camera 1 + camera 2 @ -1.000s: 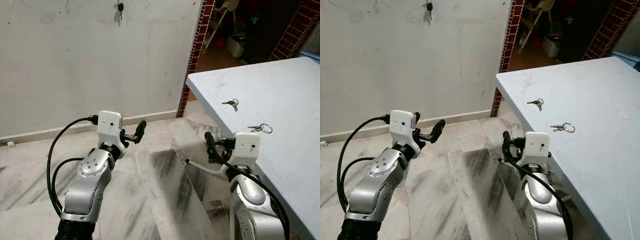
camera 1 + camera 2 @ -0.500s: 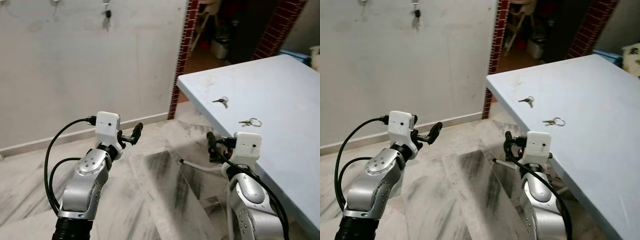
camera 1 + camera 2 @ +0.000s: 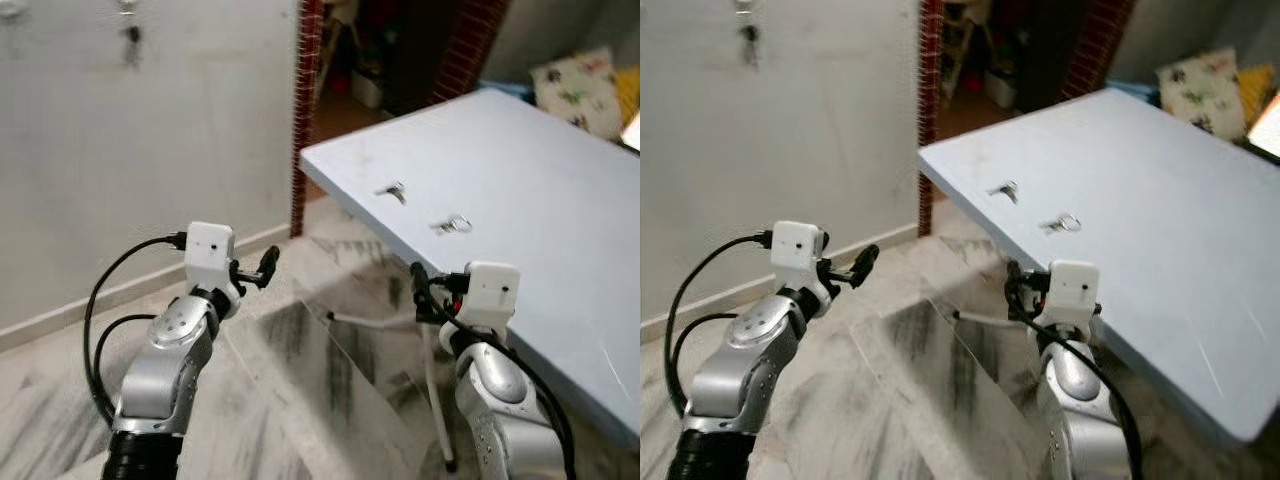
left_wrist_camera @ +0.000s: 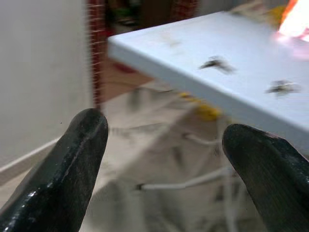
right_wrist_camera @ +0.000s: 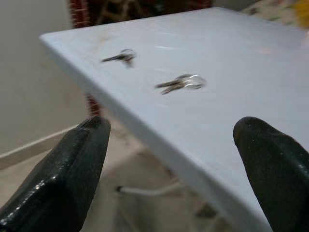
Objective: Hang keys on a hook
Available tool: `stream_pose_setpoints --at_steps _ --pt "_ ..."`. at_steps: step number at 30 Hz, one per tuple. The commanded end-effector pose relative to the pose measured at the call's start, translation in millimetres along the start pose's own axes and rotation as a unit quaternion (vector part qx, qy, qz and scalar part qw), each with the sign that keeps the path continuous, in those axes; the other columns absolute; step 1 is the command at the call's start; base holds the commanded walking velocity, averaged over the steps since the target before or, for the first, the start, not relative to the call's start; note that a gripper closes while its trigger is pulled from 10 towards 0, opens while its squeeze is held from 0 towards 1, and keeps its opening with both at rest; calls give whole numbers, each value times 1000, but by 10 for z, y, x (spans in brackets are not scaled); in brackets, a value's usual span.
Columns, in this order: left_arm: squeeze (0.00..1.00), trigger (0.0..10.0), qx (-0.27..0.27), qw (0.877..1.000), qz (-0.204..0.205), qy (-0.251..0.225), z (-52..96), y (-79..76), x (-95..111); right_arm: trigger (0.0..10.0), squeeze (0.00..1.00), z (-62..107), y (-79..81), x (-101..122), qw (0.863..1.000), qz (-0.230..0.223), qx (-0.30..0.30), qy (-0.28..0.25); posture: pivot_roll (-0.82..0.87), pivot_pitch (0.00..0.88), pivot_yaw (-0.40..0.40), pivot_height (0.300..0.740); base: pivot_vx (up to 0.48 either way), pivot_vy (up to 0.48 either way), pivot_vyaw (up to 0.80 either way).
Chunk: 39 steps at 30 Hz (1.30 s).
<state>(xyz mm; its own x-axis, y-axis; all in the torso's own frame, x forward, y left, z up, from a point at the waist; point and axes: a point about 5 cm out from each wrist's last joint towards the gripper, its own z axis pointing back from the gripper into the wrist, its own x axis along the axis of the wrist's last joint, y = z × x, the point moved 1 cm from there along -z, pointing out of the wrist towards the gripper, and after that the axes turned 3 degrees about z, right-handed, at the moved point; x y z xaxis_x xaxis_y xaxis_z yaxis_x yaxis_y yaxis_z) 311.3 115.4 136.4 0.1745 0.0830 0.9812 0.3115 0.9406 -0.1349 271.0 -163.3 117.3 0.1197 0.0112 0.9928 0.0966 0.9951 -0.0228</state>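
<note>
2 metal key bunches lie on the smooth pale-blue table; both black-fingered grippers gape apart.

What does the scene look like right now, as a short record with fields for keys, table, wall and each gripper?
keys on table: two sets, the nearer key set with a ring and the farther key set, lying apart near the table's edge
table: light blue table, on the robot's right
wall: a hung key on the white wall, ahead to the left
left gripper: open, holding nothing, raised over the floor
right gripper: open, holding nothing, pointed at the nearer key set
</note>
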Motion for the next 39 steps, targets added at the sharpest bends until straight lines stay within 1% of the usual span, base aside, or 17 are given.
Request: stream_pose_setpoints --at_steps 1,8,12,17,20,23,27,28,30,39 --pt "0 10000 16 1000 -7 -2 16 92 45 10000 0 0 33 45 1000 -4 2 -8 99 44 -41 740 0 0 -769" --pt "0 10000 12 1000 -5 -2 23 85 42 10000 0 7 41 37 1000 -6 3 -5 99 43 -40 740 0 0 -773" --pt "0 10000 7 1000 -4 -2 23 66 49 10000 0 2 59 66 1000 -10 9 -13 99 42 -40 740 0 0 -780" --pt "0 10000 21 1000 2 -3 20 111 68 10000 0 -2 69 82 1000 -10 13 -18 98 41 -41 740 0 0 0" --pt "0 10000 36 999 3 0 33 166 48 10000 0 -2 71 83 1000 -10 14 -19 98 42 -43 740 0 0 0" --pt "0 10000 41 999 5 4 41 188 33 10000 0 -1 72 82 1000 -11 16 -18 98 41 -43 740 0 0 0" --pt "0 10000 43 999 5 6 48 189 23 10000 0 0 83 78 1000 -11 18 -18 99 35 -44 740 0 376 0" --pt "0 10000 45 999 13 10 49 187 12 10000 0 0 86 77 1000 -11 19 -18 99 35 -44 740 0 450 0" --pt "0 10000 44 999 17 11 50 183 8 10000 0 2 88 76 1000 -11 19 -18 100 33 -43 740 0 454 0" --pt "0 10000 43 999 11 11 50 181 15 10000 0 3 90 70 1000 -11 18 -18 103 32 -41 740 0 470 0"
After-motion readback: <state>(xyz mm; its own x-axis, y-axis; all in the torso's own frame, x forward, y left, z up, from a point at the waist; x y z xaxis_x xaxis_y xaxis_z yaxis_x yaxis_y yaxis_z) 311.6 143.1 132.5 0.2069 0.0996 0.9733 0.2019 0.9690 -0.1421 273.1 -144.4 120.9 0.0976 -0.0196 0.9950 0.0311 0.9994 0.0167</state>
